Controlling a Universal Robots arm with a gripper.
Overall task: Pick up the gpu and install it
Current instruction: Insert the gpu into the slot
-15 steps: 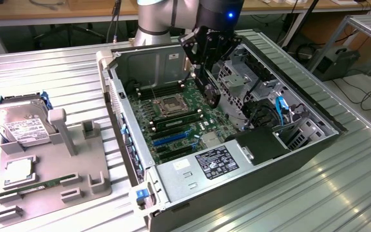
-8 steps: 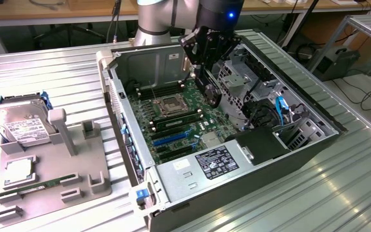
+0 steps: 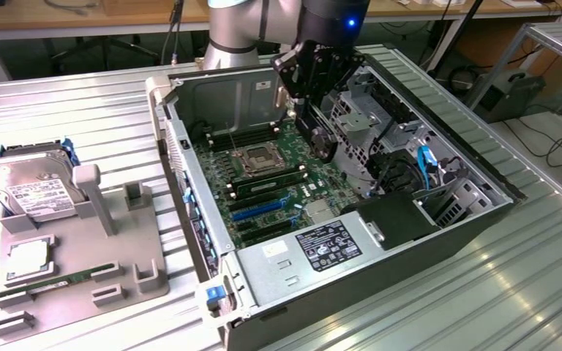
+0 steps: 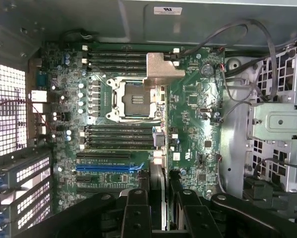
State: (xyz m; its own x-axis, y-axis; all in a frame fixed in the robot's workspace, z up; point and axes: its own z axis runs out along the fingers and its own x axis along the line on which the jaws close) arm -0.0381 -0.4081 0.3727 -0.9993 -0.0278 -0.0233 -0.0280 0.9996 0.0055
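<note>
Black gripper (image 4: 161, 213), fingers (image 4: 137, 213) gripping black-shrouded, silver-bracketed gpu card (image 3: 323, 140), is hovering over green motherboard (image 4: 198, 114); any skew is risking a jam at long blue slot (image 4: 106, 167).

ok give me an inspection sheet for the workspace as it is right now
surface: ribbed metal table; open pc case lying on it, motherboard exposed
job's things: gpu held over the motherboard; blue slot empty
clutter: grey fixture tray at the exterior view's left, with a hard drive and a ram stick
grippers: gripper shut on the gpu, inside the case opening
cables: blue cable inside the case; loose cables on the floor at the exterior view's right
surroundings: wooden bench behind the table
</note>
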